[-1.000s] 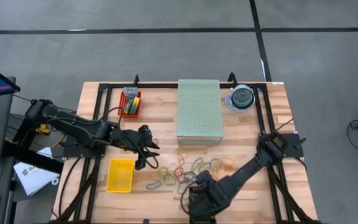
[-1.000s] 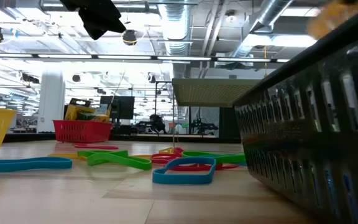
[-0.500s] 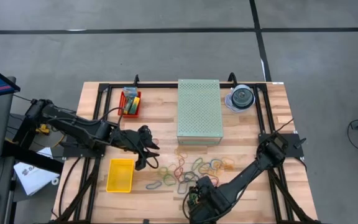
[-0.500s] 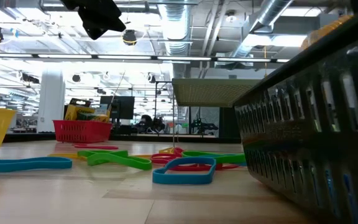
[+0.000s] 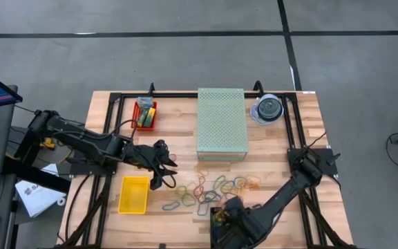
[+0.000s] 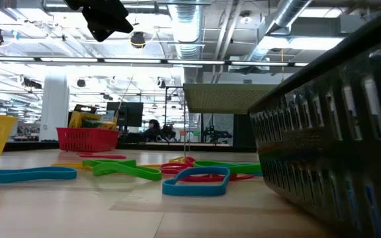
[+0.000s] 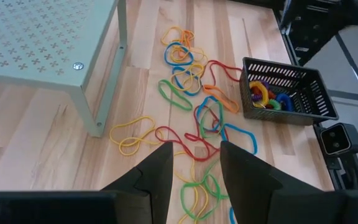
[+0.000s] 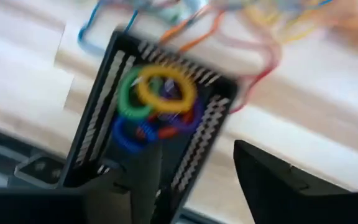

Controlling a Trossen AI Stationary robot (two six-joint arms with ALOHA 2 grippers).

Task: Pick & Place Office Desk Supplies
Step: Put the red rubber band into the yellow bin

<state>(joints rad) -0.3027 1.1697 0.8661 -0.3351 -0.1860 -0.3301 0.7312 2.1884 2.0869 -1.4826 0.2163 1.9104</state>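
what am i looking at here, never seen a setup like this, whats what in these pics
It's a robot with two dark arms at a wooden table. One picture looks straight down, one sits at table height, and two come from cameras on the wrists. Loose rubber bands lie mid-table in front of a pale green perforated box. There's a yellow bin, a red bin with crayon boxes, and a clear disc case. The left gripper hangs open above the bands, holding nothing. The right gripper is open over a black basket with coloured rings in it, also empty.
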